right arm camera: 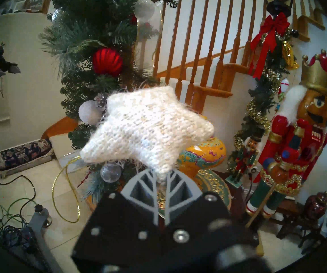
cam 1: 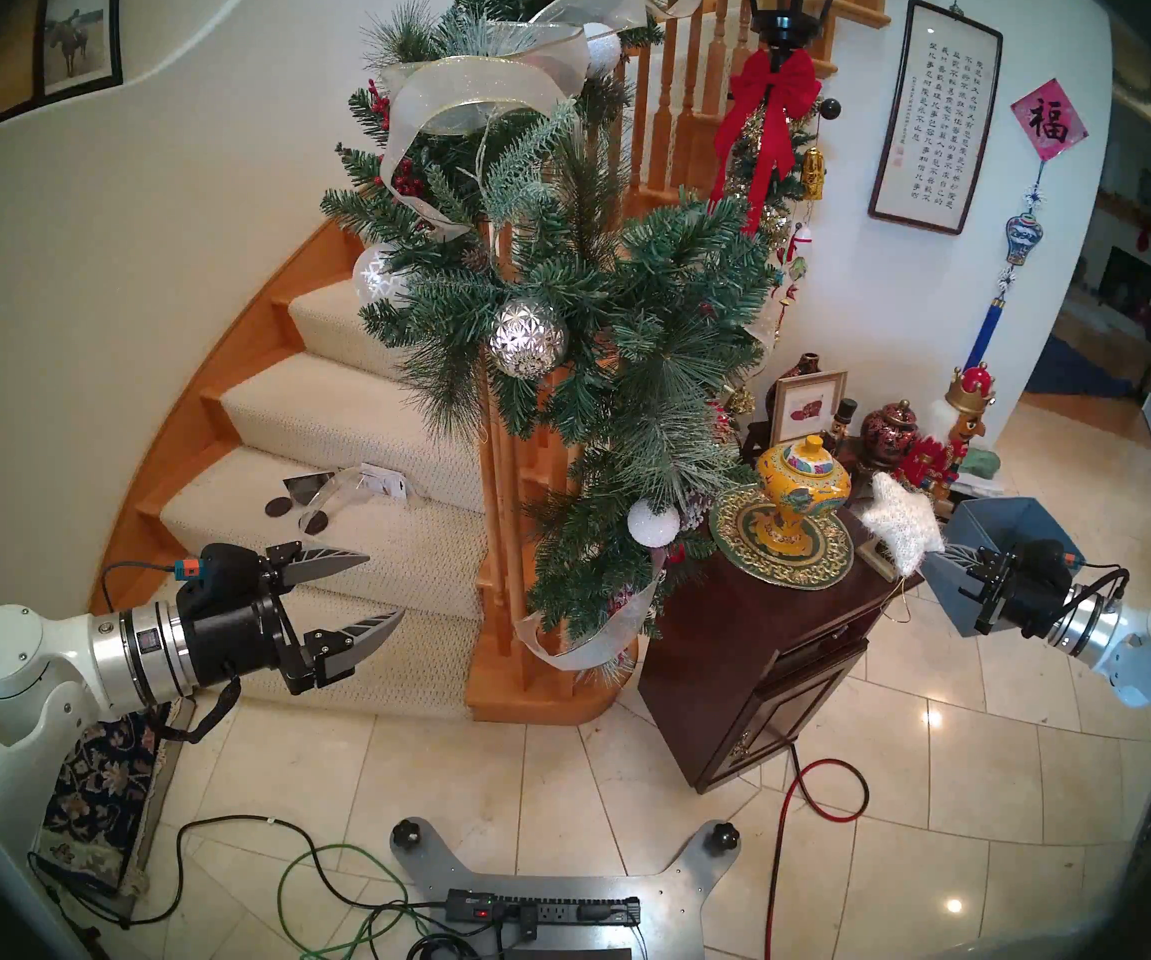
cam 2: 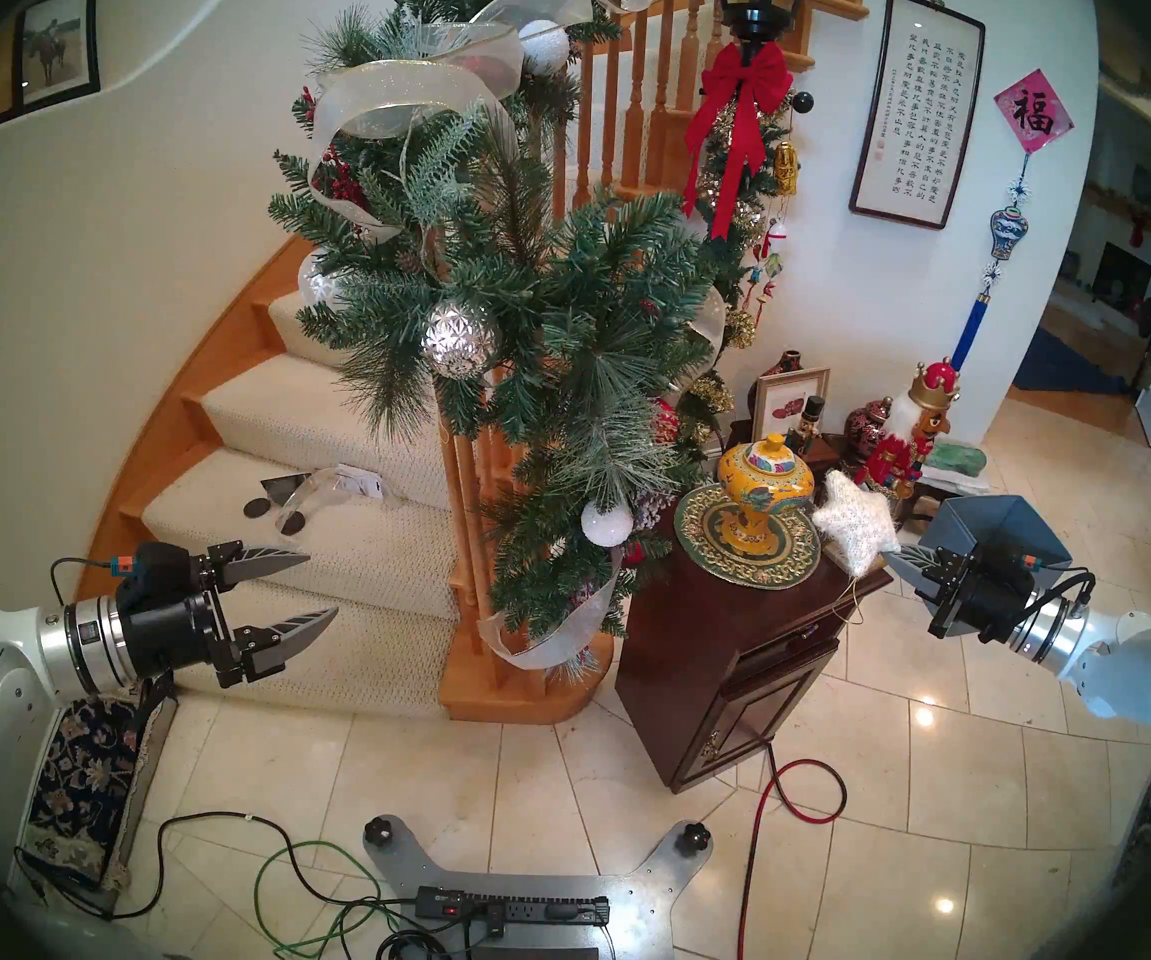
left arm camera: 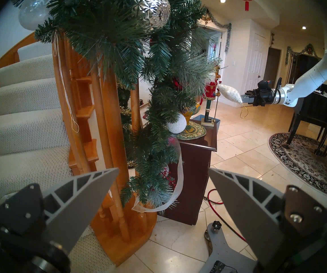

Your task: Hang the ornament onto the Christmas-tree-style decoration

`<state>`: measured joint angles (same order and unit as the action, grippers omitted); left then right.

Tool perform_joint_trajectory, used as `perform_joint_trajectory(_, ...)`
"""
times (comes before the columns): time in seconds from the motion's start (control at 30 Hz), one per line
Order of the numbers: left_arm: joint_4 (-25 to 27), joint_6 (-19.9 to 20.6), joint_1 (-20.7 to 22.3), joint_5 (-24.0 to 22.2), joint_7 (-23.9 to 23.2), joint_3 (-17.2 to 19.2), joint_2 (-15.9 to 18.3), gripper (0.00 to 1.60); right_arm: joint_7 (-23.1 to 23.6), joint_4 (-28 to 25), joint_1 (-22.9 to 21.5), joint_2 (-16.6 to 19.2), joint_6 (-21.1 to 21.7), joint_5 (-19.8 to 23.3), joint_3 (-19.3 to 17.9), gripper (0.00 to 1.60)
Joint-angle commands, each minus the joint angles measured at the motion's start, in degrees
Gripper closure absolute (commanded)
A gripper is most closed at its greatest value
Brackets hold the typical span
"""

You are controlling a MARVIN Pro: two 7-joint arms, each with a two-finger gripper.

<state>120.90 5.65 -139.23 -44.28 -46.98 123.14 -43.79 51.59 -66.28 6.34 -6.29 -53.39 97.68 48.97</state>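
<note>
The right pincer (right arm camera: 161,176) is clamped shut on one point of the white star (right arm camera: 148,126), holding it in the air beside the dark cabinet (cam 1: 759,661), its gold loop (right arm camera: 66,189) dangling below. The star is well apart from the green garland (cam 1: 558,328) on the stair post. A yellow lidded jar (cam 1: 801,494) stands on the cabinet's tabletop. The left pincer (cam 1: 378,588) hangs wide open, empty, near the stairs. An open grey box (cam 1: 1002,529) sits behind the right arm; its contents cannot be seen.

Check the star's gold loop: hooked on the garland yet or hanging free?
Hanging free. The gold loop dangles below the white star, which the right gripper pinches by one point, clear of the garland.
</note>
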Motion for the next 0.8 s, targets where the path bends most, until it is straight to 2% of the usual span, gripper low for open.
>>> perform_joint_trajectory(0.0, 0.0, 0.0, 0.0, 0.0, 0.0, 0.1, 0.0, 0.0, 5.8, 0.0, -3.2, 0.3, -1.6, -1.6, 0.5, 1.6)
perform_joint_trajectory(0.4, 0.0, 0.0, 0.0, 0.0, 0.0, 0.1, 0.0, 0.0, 4.1, -2.1, -6.0, 0.4, -1.6, -4.7, 2.3, 1.6)
perform_joint_trajectory(0.7, 0.0, 0.0, 0.0, 0.0, 0.0, 0.0, 0.0, 0.0, 4.1, -3.8, -8.1, 0.5, -1.6, -6.4, 2.8, 1.6)
perform_joint_trajectory(0.77, 0.0, 0.0, 0.0, 0.0, 0.0, 0.0, 0.0, 0.0, 5.3, -4.0, -8.5, 0.5, -1.6, -6.5, 2.9, 1.6)
